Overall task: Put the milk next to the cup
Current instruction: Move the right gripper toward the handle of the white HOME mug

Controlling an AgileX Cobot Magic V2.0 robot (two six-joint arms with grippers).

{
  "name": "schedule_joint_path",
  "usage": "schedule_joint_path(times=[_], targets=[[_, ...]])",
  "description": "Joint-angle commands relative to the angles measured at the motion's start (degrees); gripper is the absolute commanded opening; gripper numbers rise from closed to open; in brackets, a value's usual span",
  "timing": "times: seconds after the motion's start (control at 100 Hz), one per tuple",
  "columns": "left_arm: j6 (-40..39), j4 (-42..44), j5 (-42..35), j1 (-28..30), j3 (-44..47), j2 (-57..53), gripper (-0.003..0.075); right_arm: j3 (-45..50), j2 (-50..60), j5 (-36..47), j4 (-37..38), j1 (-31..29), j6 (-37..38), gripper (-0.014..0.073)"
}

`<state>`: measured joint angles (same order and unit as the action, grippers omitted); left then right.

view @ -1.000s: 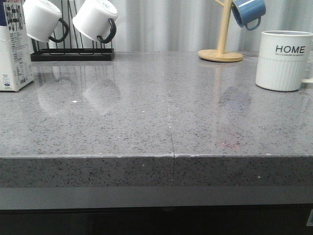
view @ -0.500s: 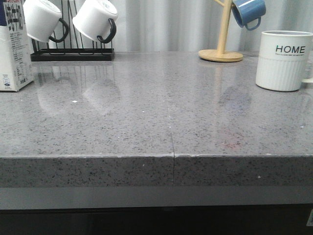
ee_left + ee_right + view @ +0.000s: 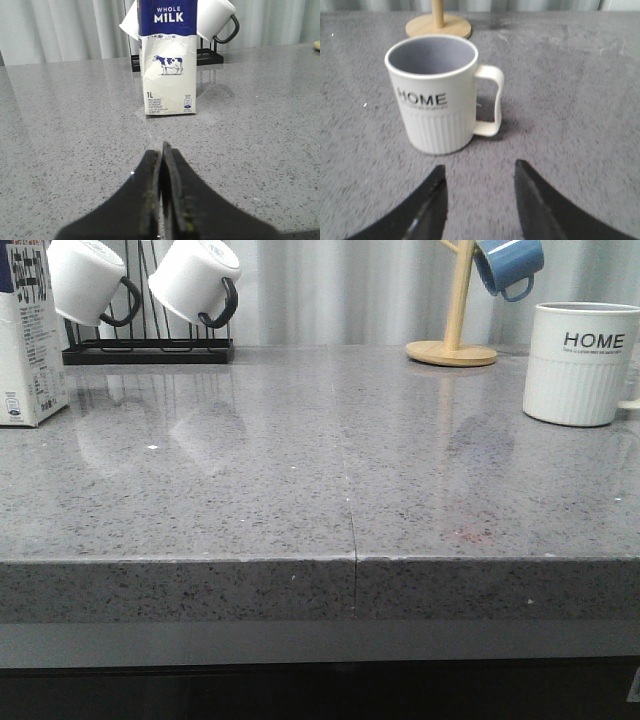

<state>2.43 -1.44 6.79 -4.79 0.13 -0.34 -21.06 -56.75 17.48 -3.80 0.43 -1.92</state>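
The milk (image 3: 30, 340), a tall white carton with a dark blue top, stands upright at the far left of the grey counter. It also shows in the left wrist view (image 3: 167, 60), cow picture facing the camera. My left gripper (image 3: 162, 150) is shut and empty, some way short of the carton. The cup (image 3: 580, 362), a white ribbed mug lettered "HOME", stands at the far right. In the right wrist view the cup (image 3: 435, 95) stands upright, handle to one side. My right gripper (image 3: 480, 170) is open and empty just short of it. Neither gripper shows in the front view.
A black rack (image 3: 148, 350) with two white mugs with black handles (image 3: 195, 280) stands at the back left, behind the milk. A wooden mug tree (image 3: 452, 348) with a blue mug (image 3: 508, 265) stands at the back right. The counter's front edge (image 3: 350, 560) is near.
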Motion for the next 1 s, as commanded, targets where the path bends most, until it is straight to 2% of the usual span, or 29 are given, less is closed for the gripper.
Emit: schedule_joint_path(times=[0.0, 0.13, 0.27, 0.55, 0.76, 0.86, 0.99], targets=[[-0.13, -0.33, -4.87, 0.16, 2.33, -1.78, -0.0021, -2.01, -4.18, 11.83, -0.85, -0.33, -0.56, 0.0374], [-0.13, -0.33, -4.87, 0.16, 2.33, -1.78, -0.0021, -2.24, -11.72, 21.43, -3.04, -0.33, -0.56, 0.0374], [-0.13, -0.33, -4.87, 0.16, 2.33, -1.78, -0.0021, -3.44, -18.97, 27.31, -3.04, -0.33, -0.56, 0.0374], [-0.13, -0.33, -4.87, 0.16, 2.33, -1.78, -0.0021, -9.17, -28.47, 29.85, -3.30, -0.33, -0.56, 0.0374], [-0.13, -0.33, -4.87, 0.16, 2.33, -1.78, -0.0021, -14.16, -33.96, 30.88, -7.25, -0.33, -0.56, 0.0371], [-0.13, -0.33, -4.87, 0.16, 2.33, -1.78, -0.0021, -16.17, -35.70, 30.93, -7.50, -0.33, -0.56, 0.0279], [-0.13, -0.33, -4.87, 0.16, 2.33, -1.78, -0.0021, -16.88, -36.67, 31.17, -7.50, -0.33, -0.56, 0.0064]])
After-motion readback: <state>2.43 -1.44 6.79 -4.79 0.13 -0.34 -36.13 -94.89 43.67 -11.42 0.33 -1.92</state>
